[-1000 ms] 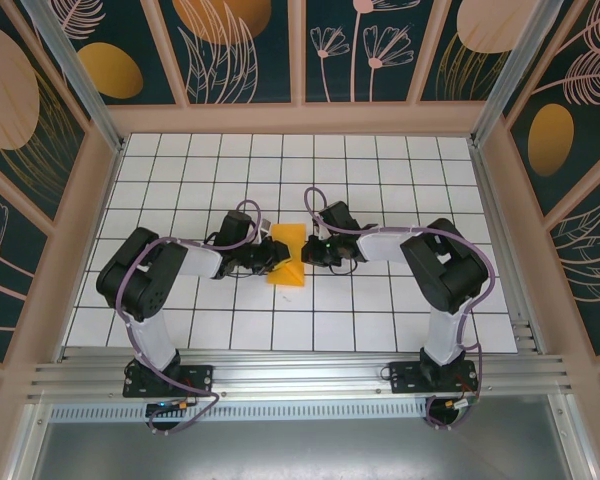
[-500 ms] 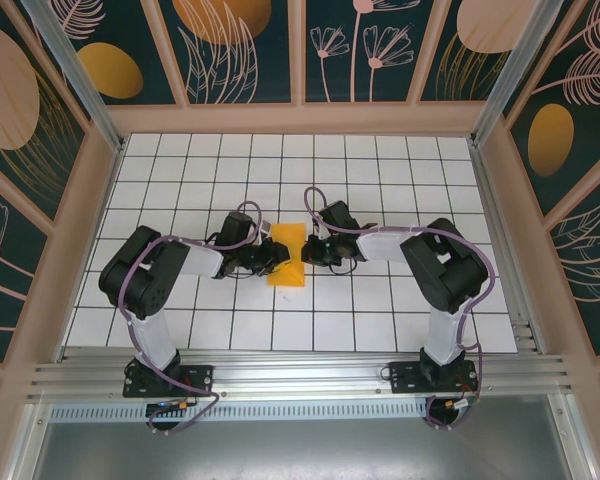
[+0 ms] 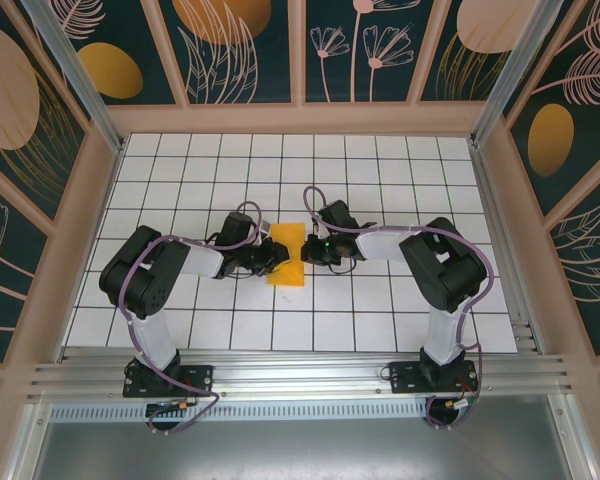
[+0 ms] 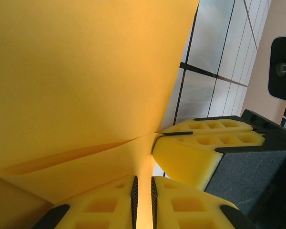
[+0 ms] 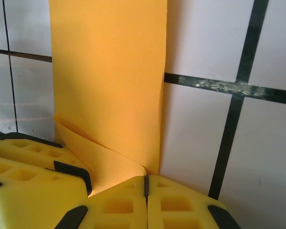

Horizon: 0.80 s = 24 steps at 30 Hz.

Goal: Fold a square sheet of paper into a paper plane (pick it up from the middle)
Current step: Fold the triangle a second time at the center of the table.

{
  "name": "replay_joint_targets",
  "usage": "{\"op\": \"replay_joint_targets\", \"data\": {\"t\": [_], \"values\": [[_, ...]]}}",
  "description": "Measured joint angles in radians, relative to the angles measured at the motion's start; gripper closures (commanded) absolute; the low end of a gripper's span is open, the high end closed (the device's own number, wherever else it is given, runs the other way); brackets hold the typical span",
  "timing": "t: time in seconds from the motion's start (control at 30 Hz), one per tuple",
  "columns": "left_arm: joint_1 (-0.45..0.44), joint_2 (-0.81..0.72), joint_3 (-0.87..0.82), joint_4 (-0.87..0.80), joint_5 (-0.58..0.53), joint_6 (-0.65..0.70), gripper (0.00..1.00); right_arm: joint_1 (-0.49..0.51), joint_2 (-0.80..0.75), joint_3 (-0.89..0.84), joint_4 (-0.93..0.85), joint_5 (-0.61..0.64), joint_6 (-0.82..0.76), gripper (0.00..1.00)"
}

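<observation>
The square sheet of paper point(image 3: 286, 255) sits at the middle of the table point(image 3: 380, 180) between the two arms. It is already folded into a narrow strip, but not yet into a pointed dart. The left fingers point(image 4: 105, 205) stand slightly open over it and the right fingers point(image 5: 181, 205) are shut at the edge of a raised flap, so most of the shaping folds seem still to come.
</observation>
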Motion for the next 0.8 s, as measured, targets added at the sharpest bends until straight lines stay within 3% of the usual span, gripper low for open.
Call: {"op": "replay_joint_targets", "data": {"t": [0.6,0.8], "values": [[-0.001,0.011,0.0,-0.001,-0.015,-0.011,0.81,0.0,0.0,0.006,-0.008,0.013,0.0,0.94],[-0.006,0.007,0.005,-0.014,-0.03,-0.011,0.8,0.0,0.0,0.015,-0.018,0.018,0.0,0.89]]}}
